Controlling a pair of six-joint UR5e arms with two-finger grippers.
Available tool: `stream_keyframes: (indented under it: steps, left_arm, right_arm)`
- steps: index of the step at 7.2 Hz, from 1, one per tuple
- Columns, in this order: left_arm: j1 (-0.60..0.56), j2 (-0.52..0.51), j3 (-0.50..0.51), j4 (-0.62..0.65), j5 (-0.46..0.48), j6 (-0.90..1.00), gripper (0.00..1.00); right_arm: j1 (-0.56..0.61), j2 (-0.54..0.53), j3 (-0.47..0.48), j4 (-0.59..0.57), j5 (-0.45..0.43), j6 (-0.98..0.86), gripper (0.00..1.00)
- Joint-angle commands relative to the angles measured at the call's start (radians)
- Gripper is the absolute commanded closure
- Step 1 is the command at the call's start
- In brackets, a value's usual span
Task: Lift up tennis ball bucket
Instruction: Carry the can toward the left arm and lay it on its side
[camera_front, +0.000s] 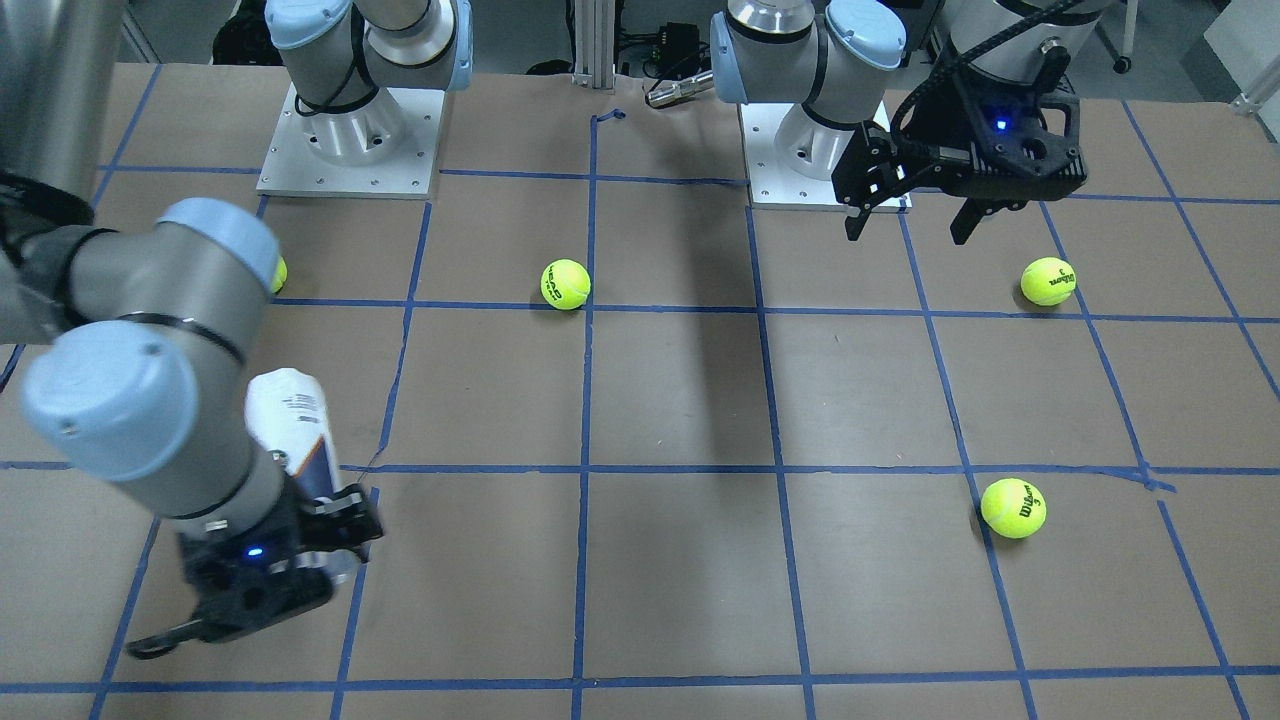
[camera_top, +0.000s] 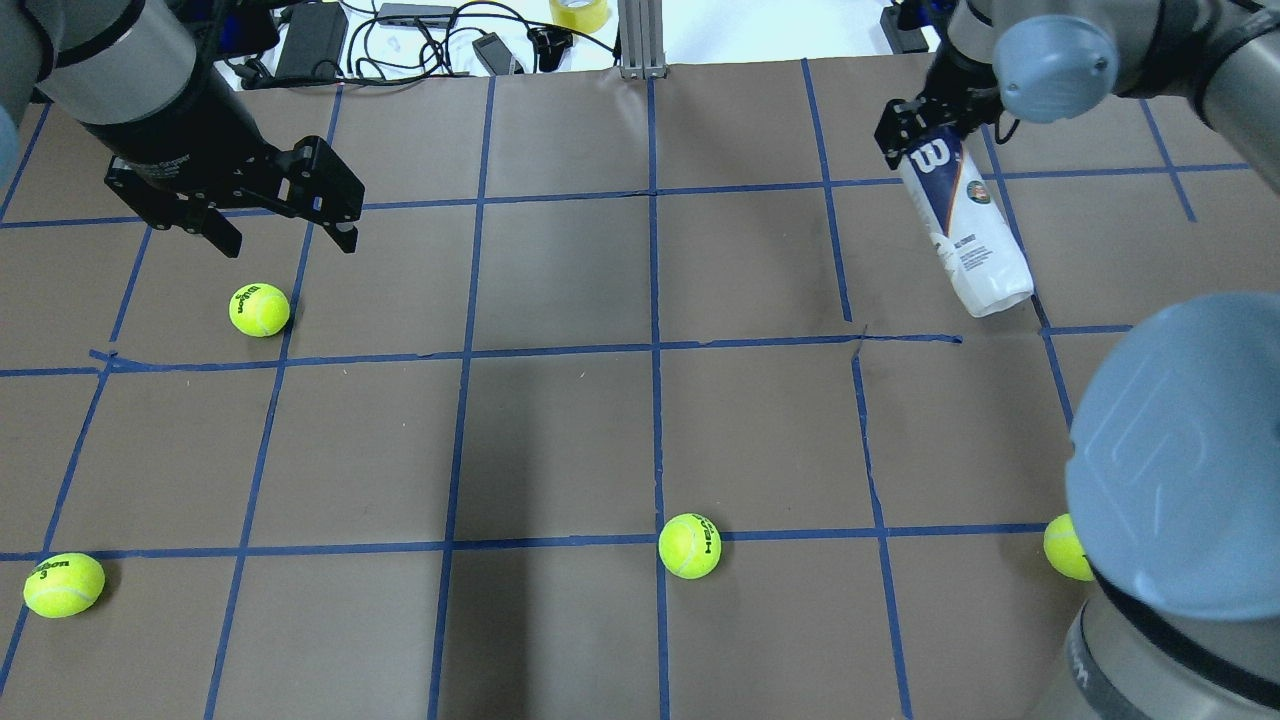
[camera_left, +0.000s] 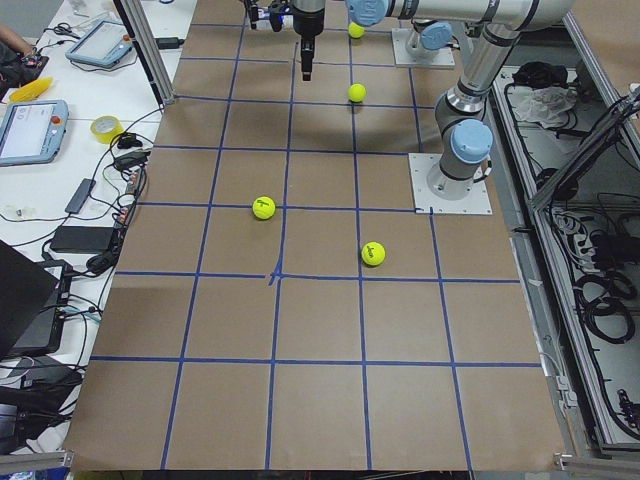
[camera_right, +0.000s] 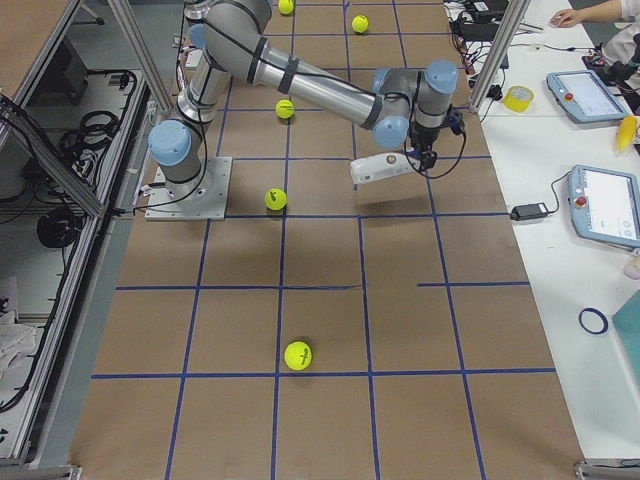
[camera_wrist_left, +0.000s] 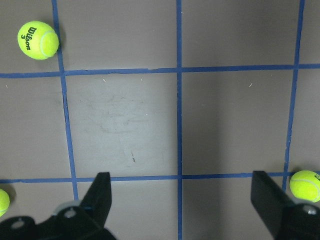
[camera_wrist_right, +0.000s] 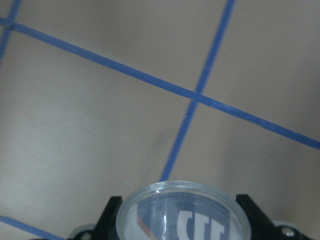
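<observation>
At the upper right of the overhead view the right end effector (camera_top: 925, 125) clamps the navy end of the bucket (camera_top: 968, 235), which hangs tilted, clear of the surface (camera_top: 560, 440), while the left end effector (camera_top: 288, 243) hovers spread wide at upper left near a ball (camera_top: 259, 309).

in the overhead view the left arm reaches toward 10 o'clock, wrist pointing straight down, and the left gripper (camera_top: 288, 238) hangs with its jaws spread wide. the right arm stretches far out to 2 o'clock, where the right gripper (camera_top: 935, 135) is clamped on one end of the tennis ball bucket (camera_top: 968, 240).
</observation>
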Motion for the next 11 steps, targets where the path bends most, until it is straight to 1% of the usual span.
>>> stream_keyframes:
  steps: [1,2,3,4,5,6,7,8,9,10,11]
  left_arm:
    - [0.017,0.002,0.008,-0.004,0.001,0.003,0.00]
    - [0.047,0.002,0.010,-0.004,0.000,0.021,0.00]
    - [0.069,0.008,0.011,-0.004,0.003,0.024,0.00]
    - [0.118,0.004,0.026,-0.002,-0.002,0.032,0.00]
    - [0.181,0.004,0.034,-0.004,-0.008,0.068,0.00]
    - [0.190,0.013,0.020,-0.016,0.000,0.126,0.00]
    - [0.201,0.014,0.019,-0.023,0.000,0.129,0.00]
    - [0.201,0.015,0.019,-0.022,0.000,0.129,0.00]
    - [0.198,0.015,0.017,-0.024,-0.002,0.129,0.00]
    - [0.195,0.015,0.017,-0.022,-0.005,0.129,0.00]
    - [0.195,0.013,0.016,-0.022,-0.008,0.129,0.00]
  right_arm:
    - [0.220,0.020,0.001,-0.087,-0.003,-0.018,0.57]
    - [0.312,0.049,0.000,-0.167,-0.009,-0.088,0.57]
    - [0.378,0.092,0.001,-0.230,-0.026,-0.146,0.57]
    - [0.417,0.115,0.000,-0.241,-0.058,-0.280,0.57]
    - [0.448,0.122,0.000,-0.272,-0.061,-0.400,0.57]
    - [0.487,0.142,-0.005,-0.313,-0.061,-0.527,0.56]
    - [0.529,0.146,0.000,-0.315,-0.066,-0.551,0.56]
    - [0.538,0.180,0.004,-0.319,-0.061,-0.634,0.56]
    - [0.538,0.206,0.006,-0.364,-0.064,-0.674,0.56]
    - [0.538,0.209,0.006,-0.388,-0.067,-0.680,0.52]
    - [0.535,0.209,0.007,-0.390,-0.064,-0.718,0.38]
